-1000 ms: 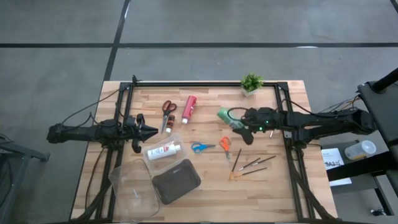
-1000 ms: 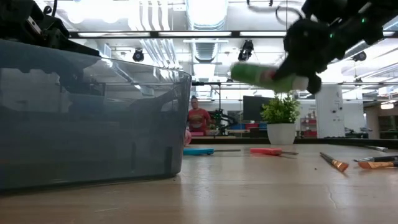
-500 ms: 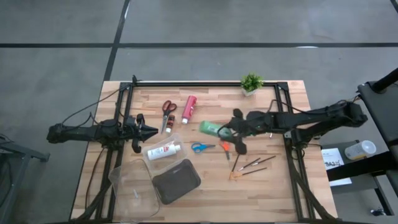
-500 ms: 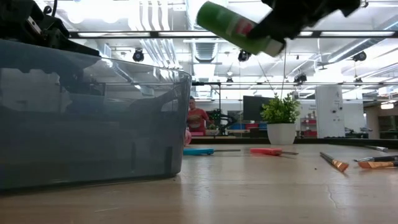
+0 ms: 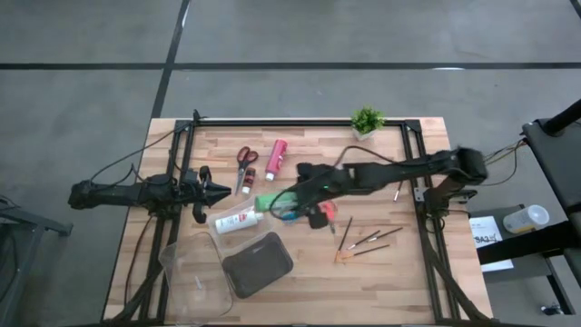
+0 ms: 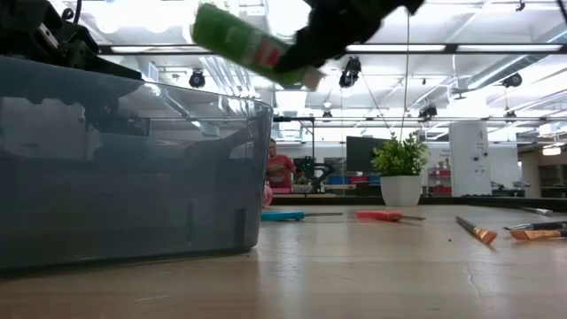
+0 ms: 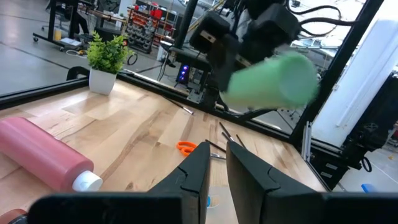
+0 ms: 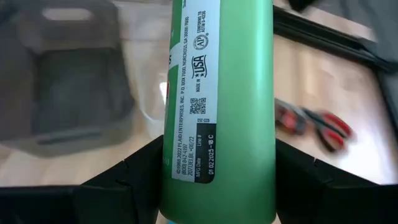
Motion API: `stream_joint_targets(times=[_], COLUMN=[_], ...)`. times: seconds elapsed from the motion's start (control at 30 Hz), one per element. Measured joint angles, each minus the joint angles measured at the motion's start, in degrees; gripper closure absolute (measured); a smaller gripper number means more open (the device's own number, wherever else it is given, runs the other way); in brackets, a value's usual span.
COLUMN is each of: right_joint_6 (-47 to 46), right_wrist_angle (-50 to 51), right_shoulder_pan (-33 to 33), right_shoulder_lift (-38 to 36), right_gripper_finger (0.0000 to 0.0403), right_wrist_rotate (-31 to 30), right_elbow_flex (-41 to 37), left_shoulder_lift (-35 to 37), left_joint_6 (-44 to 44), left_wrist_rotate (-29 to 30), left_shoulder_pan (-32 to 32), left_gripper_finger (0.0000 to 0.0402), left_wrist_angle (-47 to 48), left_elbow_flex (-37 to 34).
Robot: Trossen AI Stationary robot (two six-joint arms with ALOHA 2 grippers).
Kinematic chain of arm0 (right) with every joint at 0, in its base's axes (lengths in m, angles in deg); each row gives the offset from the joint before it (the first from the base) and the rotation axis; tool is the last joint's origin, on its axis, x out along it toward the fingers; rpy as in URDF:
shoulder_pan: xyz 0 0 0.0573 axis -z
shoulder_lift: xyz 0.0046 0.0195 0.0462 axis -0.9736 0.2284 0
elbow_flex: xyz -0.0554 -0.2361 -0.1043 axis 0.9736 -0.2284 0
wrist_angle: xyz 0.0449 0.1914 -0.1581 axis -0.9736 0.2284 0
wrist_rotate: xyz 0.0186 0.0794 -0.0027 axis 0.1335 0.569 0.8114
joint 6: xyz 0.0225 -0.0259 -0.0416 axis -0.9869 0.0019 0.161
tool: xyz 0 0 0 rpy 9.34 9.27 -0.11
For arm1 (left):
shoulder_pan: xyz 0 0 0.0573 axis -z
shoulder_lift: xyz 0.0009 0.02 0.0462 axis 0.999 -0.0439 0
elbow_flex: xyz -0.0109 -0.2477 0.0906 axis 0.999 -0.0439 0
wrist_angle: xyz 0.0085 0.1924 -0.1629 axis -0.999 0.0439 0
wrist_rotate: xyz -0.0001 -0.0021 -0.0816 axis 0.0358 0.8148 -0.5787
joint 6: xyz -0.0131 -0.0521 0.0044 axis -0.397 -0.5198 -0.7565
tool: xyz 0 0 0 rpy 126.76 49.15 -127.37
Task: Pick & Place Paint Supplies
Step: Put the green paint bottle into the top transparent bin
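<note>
My right gripper is shut on the green paint tube and holds it in the air near the clear box that holds the white tube. The red tube and the red scissors lie flat on the table behind it. The orange scissors and the brushes lie to its right, and the blue scissors are partly hidden under the arm. My left gripper is slightly open and empty at the table's left. My right gripper pinches the green tube's two sides between its two fingers, near the white cap end. The arm comes from the table's right, and the tube's body sticks out ahead of the fingers toward the left. The tube is lifted clear and tilted.
A larger clear box and a dark grey case stand at the near left. A small potted plant stands at the far edge. A person shows in the room beyond the table.
My right gripper has carried the green tube from the middle right of the table toward the left and a little toward the near edge, rising as it went. The tube now hangs beside the box with the white tube, its free end pointing left.
</note>
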Motion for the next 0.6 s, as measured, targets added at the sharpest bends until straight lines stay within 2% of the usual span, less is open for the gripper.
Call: stream_joint_targets(times=[0.23,0.4,0.6], right_joint_6=[4.1,5.8,6.3], right_wrist_angle=[1.6,2.8,2.9], right_shoulder_pan=[0.0,0.0,-0.1], right_shoulder_lift=[10.7,16.0,21.4], right_gripper_finger=[0.0175,0.0175,0.0175], right_wrist_rotate=[1.4,1.6,5.4], right_elbow_flex=[11.0,16.4,21.3], left_shoulder_lift=[0.0,0.0,0.0], left_joint_6=[0.0,0.0,0.0], left_wrist_rotate=[0.0,0.0,0.0], left_shoulder_pan=[0.0,0.0,0.0], left_gripper_finger=[0.034,0.034,0.034], left_wrist_angle=[0.0,0.0,0.0], left_elbow_flex=[0.0,0.0,0.0])
